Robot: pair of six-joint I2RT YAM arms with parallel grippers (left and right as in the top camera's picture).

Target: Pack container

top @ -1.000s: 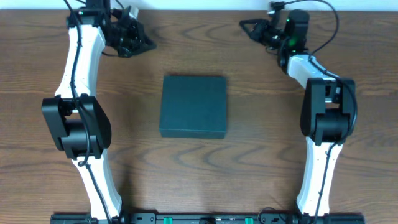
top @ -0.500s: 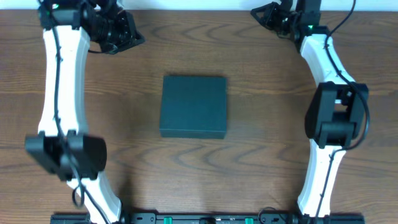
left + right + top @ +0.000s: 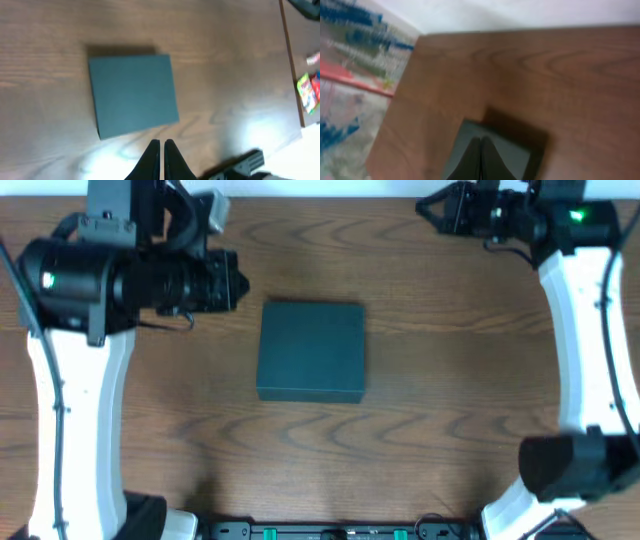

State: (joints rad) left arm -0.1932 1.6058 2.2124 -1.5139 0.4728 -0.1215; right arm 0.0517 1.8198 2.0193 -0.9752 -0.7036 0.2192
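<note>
wooden table (image 3: 450, 390) from above. the container (image 3: 311, 352), a dark teal cardboard box with its lid down, lies flat at the table's middle, nothing touching it.

my left arm runs up the left edge, then its wrist bends to point right. the left gripper (image 3: 232, 281) hangs near the far left corner, level with the container's far edge and apart from it. its fingers (image 3: 154, 150) are pressed together, pinching nothing.

my right arm climbs the right edge and turns left along the far edge. the right gripper (image 3: 424, 206) hangs there, well apart from the container, fingers (image 3: 475, 150) pressed together, also pinching nothing.
</note>
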